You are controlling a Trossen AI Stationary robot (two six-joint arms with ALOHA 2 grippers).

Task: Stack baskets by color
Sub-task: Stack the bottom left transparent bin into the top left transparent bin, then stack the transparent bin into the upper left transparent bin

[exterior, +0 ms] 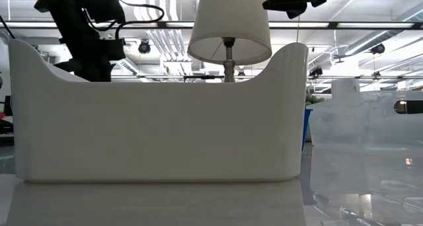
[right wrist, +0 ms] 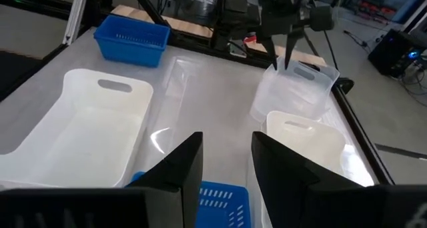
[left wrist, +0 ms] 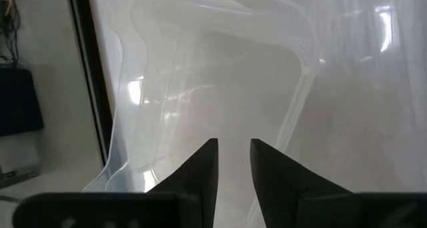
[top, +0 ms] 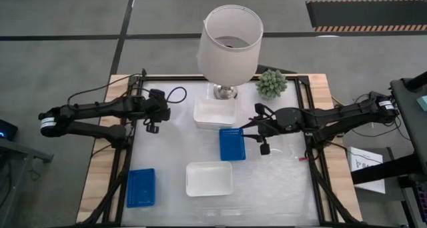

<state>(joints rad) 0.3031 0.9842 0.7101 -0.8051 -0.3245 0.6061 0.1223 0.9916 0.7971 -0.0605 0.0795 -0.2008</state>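
Observation:
Two white baskets lie on the table, one by the lamp base (top: pixel 215 113) (right wrist: pixel 303 138) and one nearer the front (top: pixel 209 178) (right wrist: pixel 87 121). One blue basket (top: pixel 232 144) lies mid-table and another (top: pixel 141 187) (right wrist: pixel 130 38) at the front left. A clear container (right wrist: pixel 293 91) (left wrist: pixel 220 75) sits flat beside the far white basket, with my left gripper (top: pixel 155 121) (right wrist: pixel 287 58) above it. My right gripper (top: pixel 257 131) (right wrist: pixel 227 138) hangs open above the mid-table blue basket's right side, holding nothing. My left gripper comes down at a slant from the table's left over the clear container. The fingers (left wrist: pixel 203 168) stand narrowly apart. The container stands level by the white basket.
A lamp with a white shade (top: pixel 230 45) stands at the far middle, a small green plant (top: pixel 271 83) to its right. A black frame (top: pixel 133 121) borders the table. The near white basket's wall (exterior: pixel 158 127) fills the low view.

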